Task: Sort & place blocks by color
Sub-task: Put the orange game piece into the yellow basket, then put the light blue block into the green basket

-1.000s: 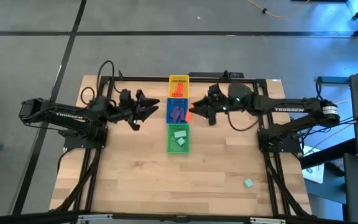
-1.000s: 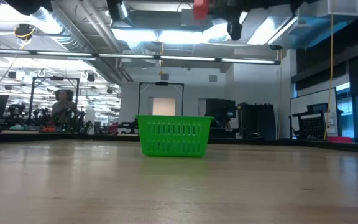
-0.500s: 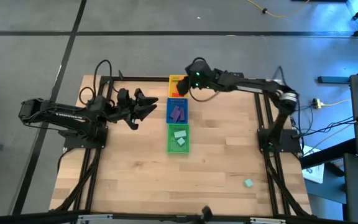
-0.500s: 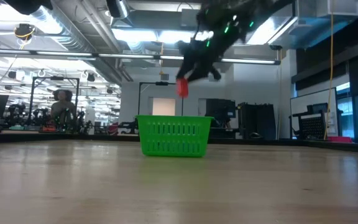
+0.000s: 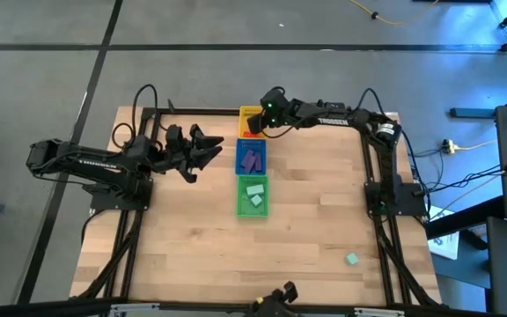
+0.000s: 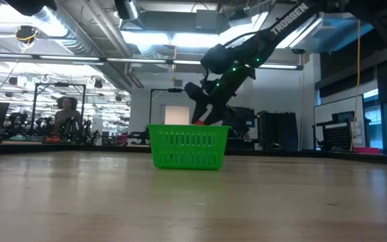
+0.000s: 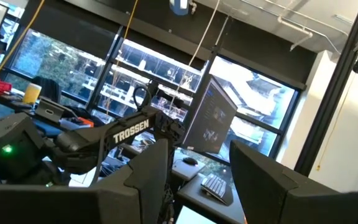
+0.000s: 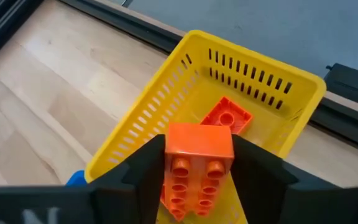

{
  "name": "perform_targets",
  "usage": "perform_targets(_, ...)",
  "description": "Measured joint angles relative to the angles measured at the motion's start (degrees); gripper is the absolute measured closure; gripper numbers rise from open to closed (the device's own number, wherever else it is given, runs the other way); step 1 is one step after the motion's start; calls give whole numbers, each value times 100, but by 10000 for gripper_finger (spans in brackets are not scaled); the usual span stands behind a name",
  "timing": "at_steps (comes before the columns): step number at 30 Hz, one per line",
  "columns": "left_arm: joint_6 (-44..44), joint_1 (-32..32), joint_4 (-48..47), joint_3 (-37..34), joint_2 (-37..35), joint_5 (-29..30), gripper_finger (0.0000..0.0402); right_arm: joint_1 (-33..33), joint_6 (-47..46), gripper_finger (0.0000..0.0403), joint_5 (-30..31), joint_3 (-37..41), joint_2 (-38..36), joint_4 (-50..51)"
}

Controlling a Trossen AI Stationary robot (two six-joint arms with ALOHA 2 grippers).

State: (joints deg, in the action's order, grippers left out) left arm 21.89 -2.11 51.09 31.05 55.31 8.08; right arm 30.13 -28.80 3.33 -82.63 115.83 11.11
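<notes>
Orange brick [image 8: 199,167], one, clamped between the fingers of the right gripper [image 5: 258,123]; we find it hanging directly over the open yellow tray [image 8: 241,84], studs facing the wrist camera, its long axis running down toward the tray floor. A second orange brick [image 8: 227,116] already lies flat in that tray, slightly beyond the held one, so we judge the drop to be straight down with little room to spare beside it. Yellow tray sits at the far edge of the bench [image 5: 192,238], mid-width, touching the blue tray [image 5: 252,156], which holds purple pieces; the green tray [image 5: 253,196] follows nearer the centre with pale green pieces. One stray mint block [image 5: 351,259] lies near the right front corner, well apart from everything; the right arm is nearer to it. Left gripper [image 5: 211,151] waits just left of the blue tray, fingers parted and empty. Bench top is bare pale wood planking. Beyond it, an open workshop with ceiling lights, monitors and windows.
</notes>
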Motion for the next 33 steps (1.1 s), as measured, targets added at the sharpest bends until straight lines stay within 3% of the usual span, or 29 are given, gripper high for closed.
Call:
perform_targets(13,-2,-2,0,0,0,0,236,27,93,212,-1,0,-109,-12)
perform_targets(21,-2,0,-2,0,0,-2,236,173,893,211,-42,-4,-894,135)
perform_targets(24,-2,-1,-4,0,0,-9,236,150,1270,211,-553,-4,-1356,417)
perform_targets(28,-2,0,-6,0,0,-17,236,-190,1696,210,-1037,-1,-2021,1177)
perform_targets(33,-2,2,-139,2,0,-26,236,-969,1760,210,-1085,211,-2967,1529)
